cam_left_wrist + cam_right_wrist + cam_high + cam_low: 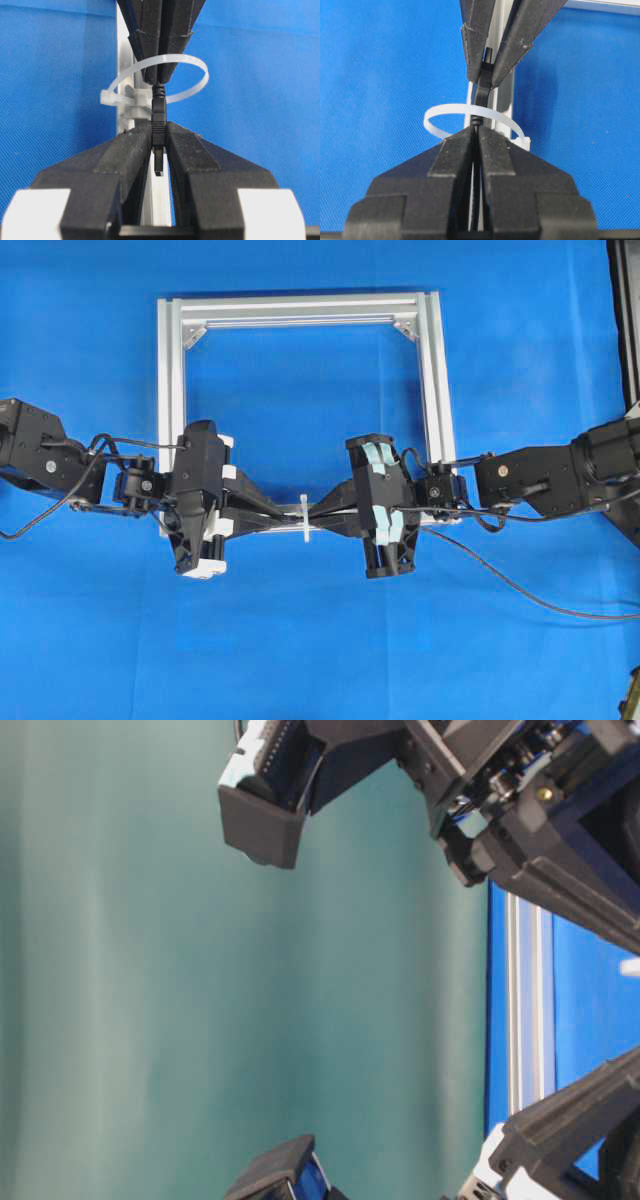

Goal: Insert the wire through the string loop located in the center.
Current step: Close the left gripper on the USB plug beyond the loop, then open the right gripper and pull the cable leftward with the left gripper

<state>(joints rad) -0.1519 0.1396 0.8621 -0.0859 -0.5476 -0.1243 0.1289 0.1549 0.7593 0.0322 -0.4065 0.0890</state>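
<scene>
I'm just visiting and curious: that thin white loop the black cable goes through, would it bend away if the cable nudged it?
Probably a little. The string loop is a very thin plastic band, so it likely flexes when pushed. It holds an open round shape unaided, so it seems springy rather than limp. Its base sits against the silver frame bar, so it likely won't slide off.

translucent plastic string loop [165,80], matt
</scene>
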